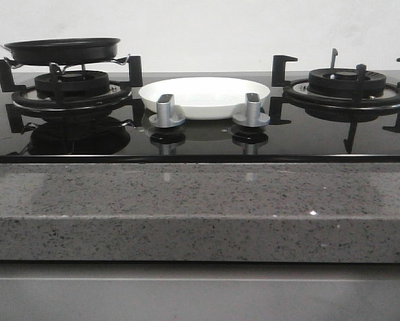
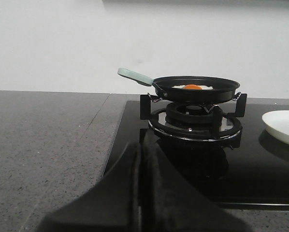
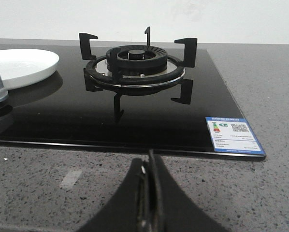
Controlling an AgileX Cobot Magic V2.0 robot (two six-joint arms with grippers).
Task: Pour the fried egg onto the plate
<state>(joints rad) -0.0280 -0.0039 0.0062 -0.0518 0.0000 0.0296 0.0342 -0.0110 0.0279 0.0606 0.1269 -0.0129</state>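
The fried egg (image 2: 193,87), white with an orange yolk, lies in a black frying pan (image 2: 197,90) with a pale green handle (image 2: 134,76) on the left burner. In the front view the pan (image 1: 63,51) hides the egg. The white plate (image 1: 204,97) sits on the black glass hob between the burners; it also shows in the left wrist view (image 2: 283,125) and the right wrist view (image 3: 20,66). My left gripper (image 2: 140,147) is shut and empty, low in front of the pan. My right gripper (image 3: 150,157) is shut and empty over the stone counter. Neither gripper shows in the front view.
Two silver knobs (image 1: 166,112) (image 1: 252,110) stand in front of the plate. The right burner (image 3: 136,65) with its black pan supports is bare. A blue label (image 3: 233,135) sticks on the hob's right front corner. A grey speckled counter (image 1: 200,207) surrounds the hob.
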